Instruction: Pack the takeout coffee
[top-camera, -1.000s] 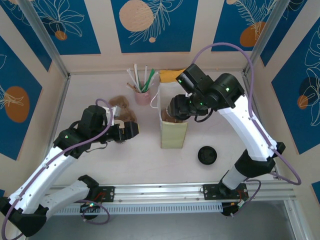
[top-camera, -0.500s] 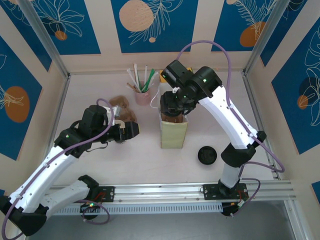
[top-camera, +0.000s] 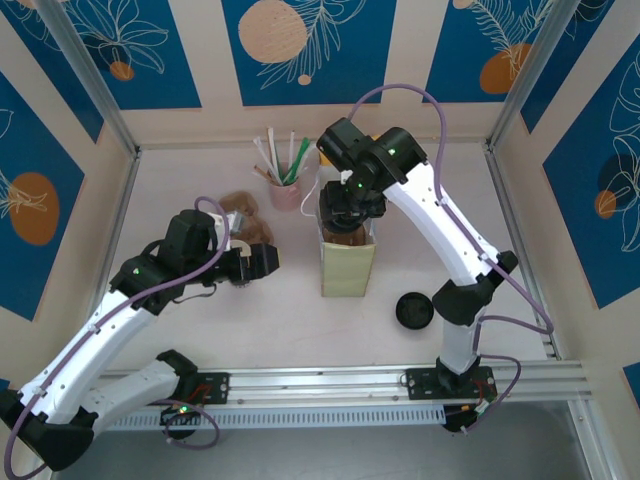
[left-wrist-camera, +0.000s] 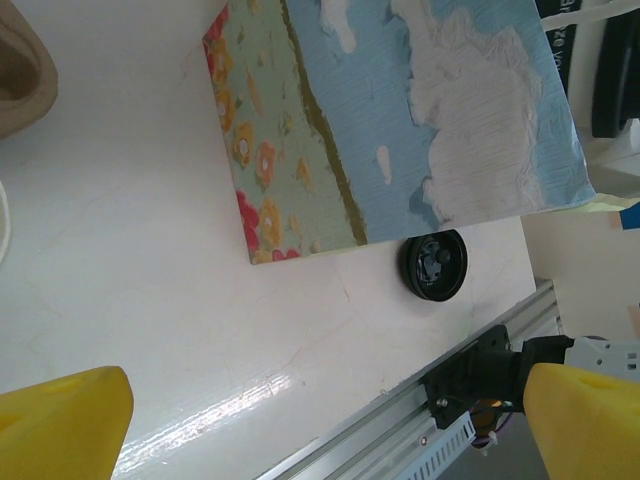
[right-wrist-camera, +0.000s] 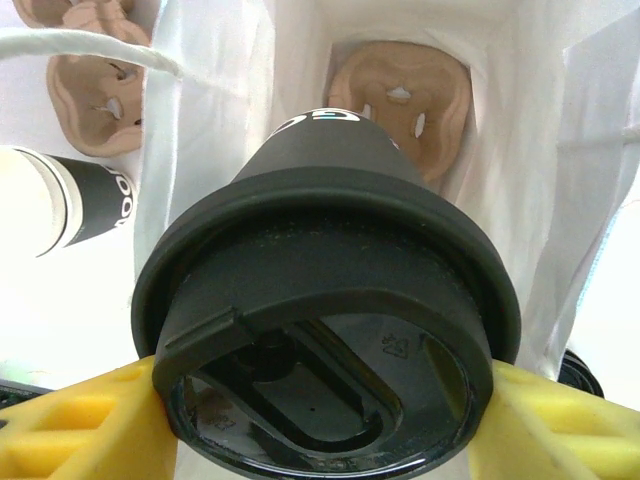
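Right gripper (top-camera: 348, 212) sits over the mouth of the paper bag (top-camera: 348, 270); right wrist view shows its yellow fingers (right-wrist-camera: 80, 430) pinching the takeout coffee (right-wrist-camera: 325, 180) from both sides by its black lid (right-wrist-camera: 330, 300). The cup hangs upright between the bag's white inner walls (right-wrist-camera: 220, 100), base pointing down at a brown pulp carrier (right-wrist-camera: 400, 95) on the bag floor; contact with it cannot be told. Outside the bag, to the left in that view, a second cup (right-wrist-camera: 85, 205) with a dark band. Left gripper (top-camera: 265, 260) is well above the table (top-camera: 200, 170), left of the bag and apart from it; its fingers (left-wrist-camera: 60, 420) are spread wide with nothing between them. It faces the bag's flower-printed side (left-wrist-camera: 400, 130). A loose lid (top-camera: 414, 311) lies right of the bag, near the front rail (top-camera: 320, 380); a pink cup of straws (top-camera: 285, 185) stands left of the bag, toward the back.
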